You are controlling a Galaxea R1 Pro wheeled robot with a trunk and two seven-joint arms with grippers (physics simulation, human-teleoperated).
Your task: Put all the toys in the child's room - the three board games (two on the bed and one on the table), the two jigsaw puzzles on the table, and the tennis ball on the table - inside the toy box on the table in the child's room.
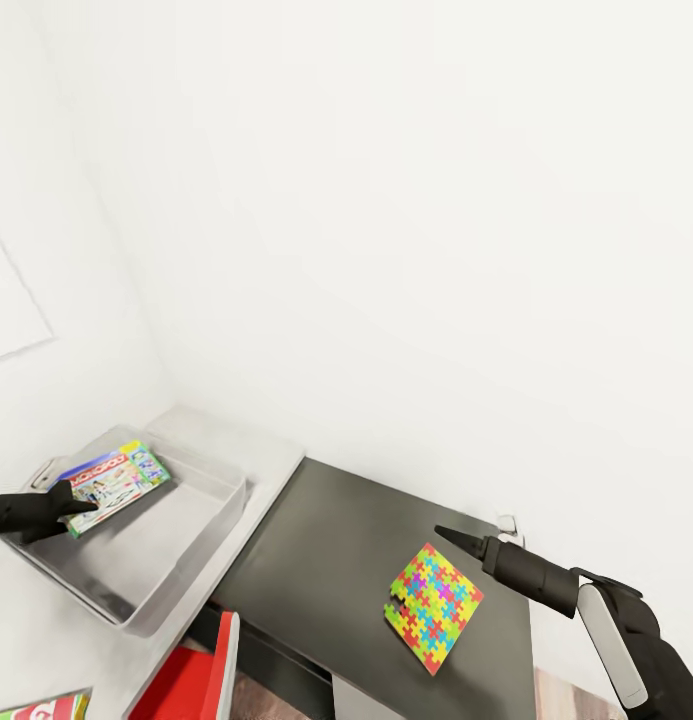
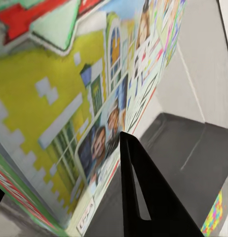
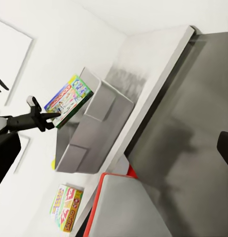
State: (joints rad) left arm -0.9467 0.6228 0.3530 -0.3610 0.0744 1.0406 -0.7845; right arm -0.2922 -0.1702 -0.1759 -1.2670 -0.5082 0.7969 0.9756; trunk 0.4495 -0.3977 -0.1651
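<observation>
While I watch the head view from its left edge, my left gripper (image 1: 86, 507) is clamped on the near corner of the Monopoly board game (image 1: 117, 486), holding it tilted over the toy box (image 1: 176, 560), above the tray's far-left part. From the right wrist camera the same box (image 3: 69, 100) sticks up past the tray's rim (image 3: 94, 128), with the left fingers (image 3: 51, 116) pinching its edge. One dark finger (image 2: 143, 197) lies against the printed lid in the left wrist view.

At the bottom left corner, a second board game (image 1: 41, 708), red and green, lies on the light-grey table (image 1: 276, 465). Next comes the red and grey chair (image 1: 201, 675), tucked by the desk edge.

Further right, one jigsaw puzzle (image 1: 434, 606) lies flat on the dark-grey counter (image 1: 326, 540).

My right gripper (image 1: 456, 539) hovers just past the puzzle's far corner, holding nothing; I cannot tell how far its fingers are parted.
</observation>
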